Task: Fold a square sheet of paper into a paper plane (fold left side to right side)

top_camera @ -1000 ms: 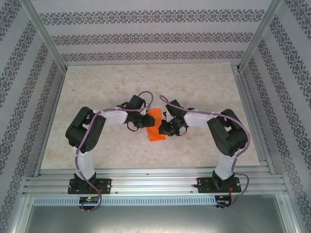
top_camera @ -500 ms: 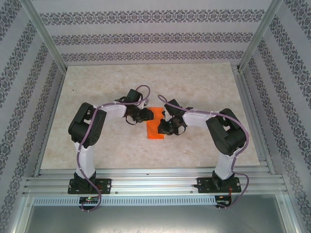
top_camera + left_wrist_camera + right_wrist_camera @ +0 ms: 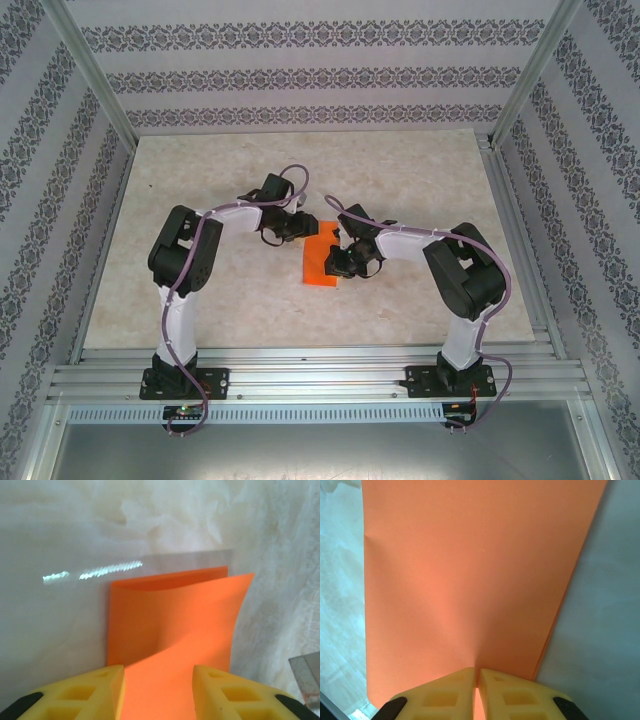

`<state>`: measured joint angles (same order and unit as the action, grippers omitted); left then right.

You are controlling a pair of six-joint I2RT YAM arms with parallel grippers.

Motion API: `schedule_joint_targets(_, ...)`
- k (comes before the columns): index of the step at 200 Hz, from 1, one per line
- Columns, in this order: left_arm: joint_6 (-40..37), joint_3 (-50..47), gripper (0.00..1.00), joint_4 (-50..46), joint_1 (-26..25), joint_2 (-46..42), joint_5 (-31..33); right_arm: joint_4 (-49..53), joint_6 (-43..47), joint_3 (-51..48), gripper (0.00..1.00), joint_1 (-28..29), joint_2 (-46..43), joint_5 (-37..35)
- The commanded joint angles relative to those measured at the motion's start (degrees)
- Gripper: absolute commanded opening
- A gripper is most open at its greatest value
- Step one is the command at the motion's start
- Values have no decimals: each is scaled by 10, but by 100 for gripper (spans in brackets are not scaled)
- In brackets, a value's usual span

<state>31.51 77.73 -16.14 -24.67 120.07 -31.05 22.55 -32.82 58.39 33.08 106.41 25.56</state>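
From my console I judge this job to be early on: the square sheet of paper [image 3: 320, 262] shows from above as a narrow upright rectangle rather than a square, lying on the desk [image 3: 200, 180] between the two arms, so the left-over-right fold looks laid across. It does not look pressed flat, though. In the left wrist view the sheet [image 3: 175, 625] has two layers, and the upper one bows up and curls at its far corner over a lower edge that sits slightly out of line with it. The left pincer [image 3: 158, 672] stands with its yellow fingers [image 3: 90, 695] clearly apart and the paper running between them, too wide a gap to be gripping something this thin. The right pincer [image 3: 476, 672] is closed down on the sheet's edge, with only a sliver of orange between its fingers [image 3: 445, 692]. By my reckoning what remains is the flattening of this crease, then the nose folds and wing folds; nothing yet resembles a pointed plane. I see no tray, box or bin involved; the paper rests straight on the desk.
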Motion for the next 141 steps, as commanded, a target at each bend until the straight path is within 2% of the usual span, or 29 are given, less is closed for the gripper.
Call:
schedule_joint_targets(1,-17,29,43,16,19,20,33,68,14,-20,14,8,38,-57)
schedule_joint_targets(66,-14,76,45,16,27,44,17,68,13,-20,14,9,37,-61)
schedule_joint_targets(98,-18,64,45,16,37,27,27,69,13,-19,14,9,38,-62)
schedule_joint_targets(120,-24,13,40,28,53,-22,40,69,13,-17,14,9,38,-63)
schedule_joint_targets(141,-35,-30,33,42,56,-64,22,70,14,-14,14,9,41,-62)
